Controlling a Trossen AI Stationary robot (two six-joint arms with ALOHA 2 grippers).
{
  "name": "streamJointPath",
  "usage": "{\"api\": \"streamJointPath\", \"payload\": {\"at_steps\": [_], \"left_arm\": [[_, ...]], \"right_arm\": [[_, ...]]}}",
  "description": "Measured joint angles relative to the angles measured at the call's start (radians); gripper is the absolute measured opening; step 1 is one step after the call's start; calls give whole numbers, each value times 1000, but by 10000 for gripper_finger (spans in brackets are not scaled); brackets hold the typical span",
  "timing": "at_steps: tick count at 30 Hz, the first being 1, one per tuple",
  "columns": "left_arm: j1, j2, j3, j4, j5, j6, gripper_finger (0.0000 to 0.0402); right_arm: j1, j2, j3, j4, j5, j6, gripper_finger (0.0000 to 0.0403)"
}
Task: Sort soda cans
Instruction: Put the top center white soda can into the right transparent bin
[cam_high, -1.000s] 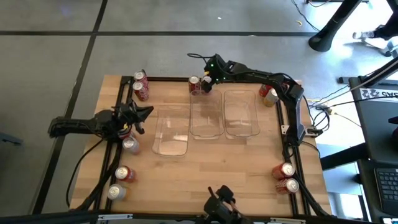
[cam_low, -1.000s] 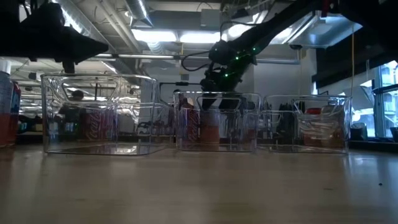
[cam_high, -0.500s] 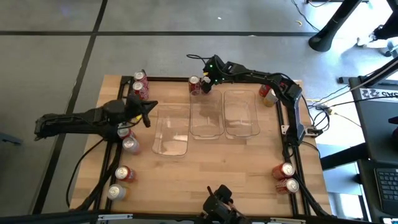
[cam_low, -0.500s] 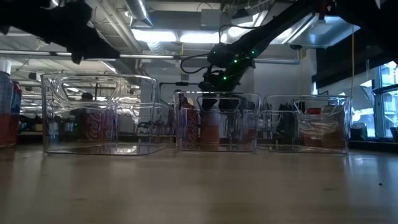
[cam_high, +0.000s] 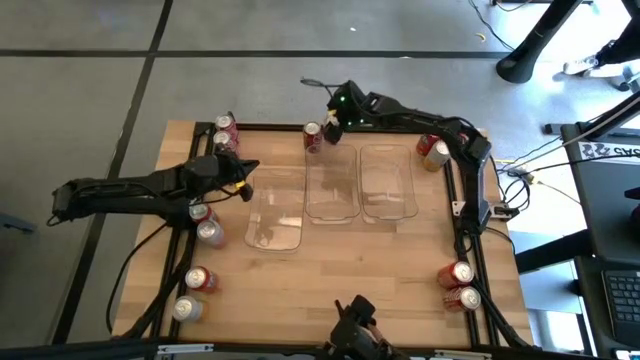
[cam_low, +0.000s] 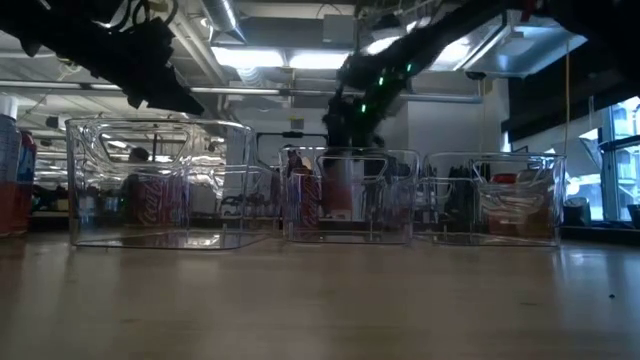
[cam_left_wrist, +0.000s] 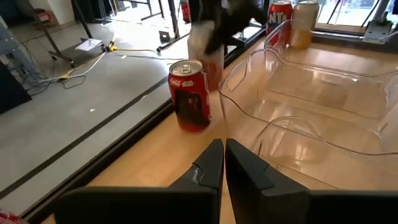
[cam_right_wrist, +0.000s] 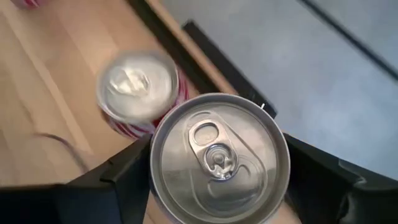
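red can (cam_left_wrist: 190, 94) beside clear tray (cam_left_wrist: 323, 93)

Overhead light: even and soft on the wooden table (cam_high: 330, 270), with faint shadows beside the cans.
Table-level light: bright ceiling strip lights (cam_low: 290, 58) shine toward the camera, so both arms read as dark silhouettes.
Glare: white reflections streak the clear trays (cam_low: 160, 180), and a window (cam_low: 612, 150) glows at the right edge.
Blur: in the right wrist view, the red can (cam_right_wrist: 138, 93) farther off is smeared; the silver can top (cam_right_wrist: 217, 155) is sharp.
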Motion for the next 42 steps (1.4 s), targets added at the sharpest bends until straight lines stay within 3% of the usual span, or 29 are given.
{"api": "streamJointPath", "payload": {"at_steps": [10, 20, 25, 34, 42], "left_arm": [[0, -1, 0, 13, 0, 29, 11], [0, -1, 0, 13, 0, 31, 11], [0, -1, 0, 13, -1, 56, 11], [0, -1, 0, 13, -2, 82, 11], [0, -1, -1, 15, -2, 74, 11]], "right_arm": [[0, -227, 31, -227, 26, -25, 289], [1, -425, 2, -532, 48, 69, 290], [1, -507, -134, -538, 42, 129, 291], [1, -681, -454, -400, 69, 245, 291], [1, -724, -690, -212, 86, 290, 291]]}}
